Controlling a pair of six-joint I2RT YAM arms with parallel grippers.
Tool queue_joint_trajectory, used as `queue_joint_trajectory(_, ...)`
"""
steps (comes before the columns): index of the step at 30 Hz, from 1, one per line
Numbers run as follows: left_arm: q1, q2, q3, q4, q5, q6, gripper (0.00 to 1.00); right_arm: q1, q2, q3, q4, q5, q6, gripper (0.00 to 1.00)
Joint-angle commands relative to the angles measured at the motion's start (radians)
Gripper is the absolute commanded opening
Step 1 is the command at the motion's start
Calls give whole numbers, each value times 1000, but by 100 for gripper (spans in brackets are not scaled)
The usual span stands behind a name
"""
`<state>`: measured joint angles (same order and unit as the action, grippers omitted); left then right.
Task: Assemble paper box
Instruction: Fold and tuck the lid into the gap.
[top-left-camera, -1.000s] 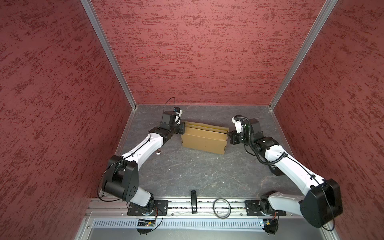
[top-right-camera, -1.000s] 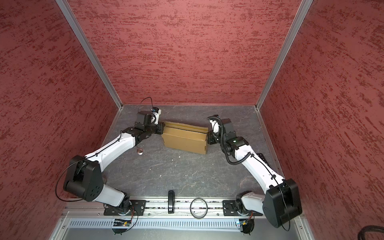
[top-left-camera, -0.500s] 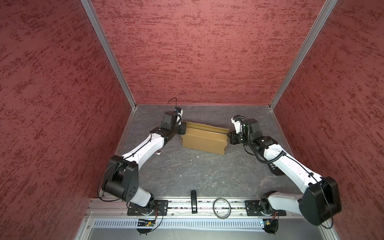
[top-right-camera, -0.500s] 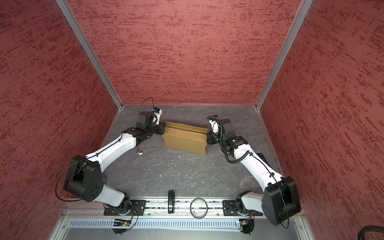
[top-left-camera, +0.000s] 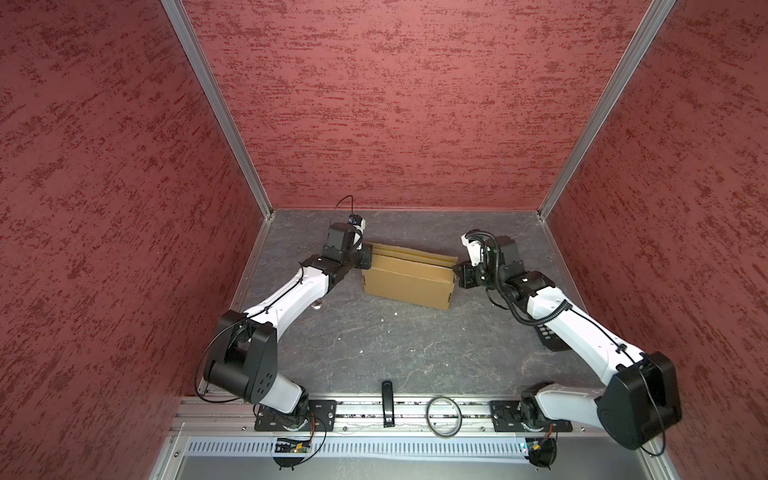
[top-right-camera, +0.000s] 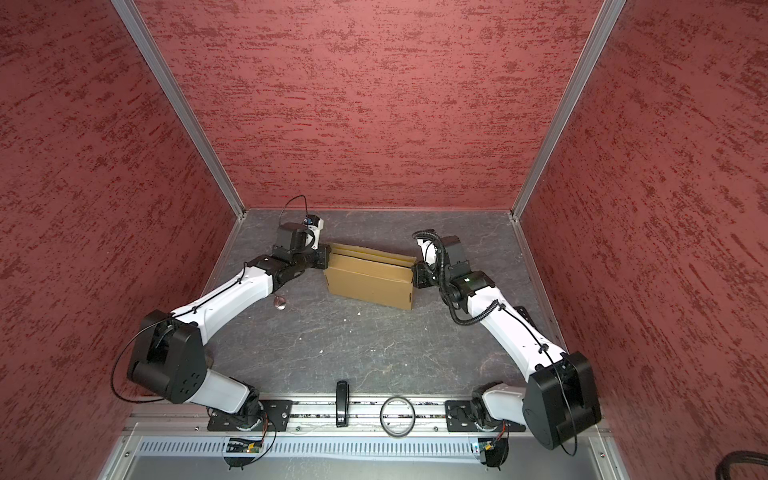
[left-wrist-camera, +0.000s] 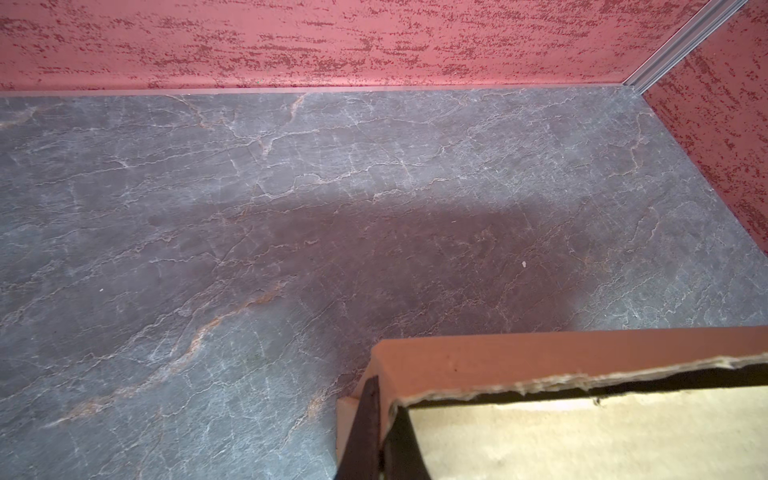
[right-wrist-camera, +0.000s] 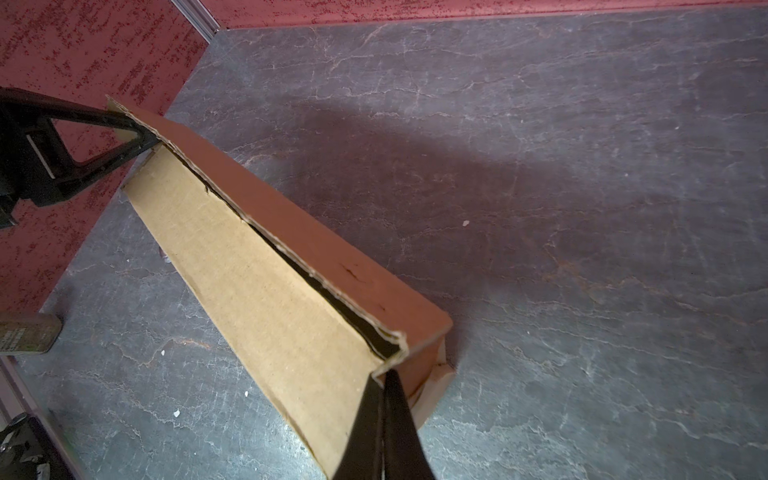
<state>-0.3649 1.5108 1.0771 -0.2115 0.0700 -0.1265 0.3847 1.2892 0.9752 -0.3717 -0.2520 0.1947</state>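
Observation:
The paper box (top-left-camera: 407, 282) (top-right-camera: 370, 284) is a tan cardboard mailer folded into a long shallow box. It sits at the back middle of the table, with its lid edge slightly gaping along the top (right-wrist-camera: 257, 266). My left gripper (top-left-camera: 368, 259) (left-wrist-camera: 384, 399) is shut on the box's left end wall (left-wrist-camera: 540, 353), one finger outside and one inside. At the right end corner, my right gripper (top-left-camera: 457, 272) (right-wrist-camera: 384, 374) is shut, its fingertips pinching the cardboard edge. The left gripper also shows in the right wrist view, at the box's far end (right-wrist-camera: 137, 137).
A small round object (top-left-camera: 318, 306) lies under the left forearm. A black keypad-like object (top-left-camera: 548, 336) lies under the right forearm. A black handle (top-left-camera: 387, 401) and a ring (top-left-camera: 444, 415) sit on the front rail. Red walls enclose the grey stone-patterned table (top-left-camera: 395, 345).
The right arm has shifted slightly at its end of the box. The box and the left arm look almost unchanged, and both grips hold.

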Motion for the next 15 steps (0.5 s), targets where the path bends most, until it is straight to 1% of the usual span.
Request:
queue_joint_trajectory(1,-23,14,-31,-51,51,-10,4,25,18,36,26,-74,14,5)
queue_joint_trajectory(15,-26,12,-40,-46,51,-17,4,28,30,37,39,-102,16,5)
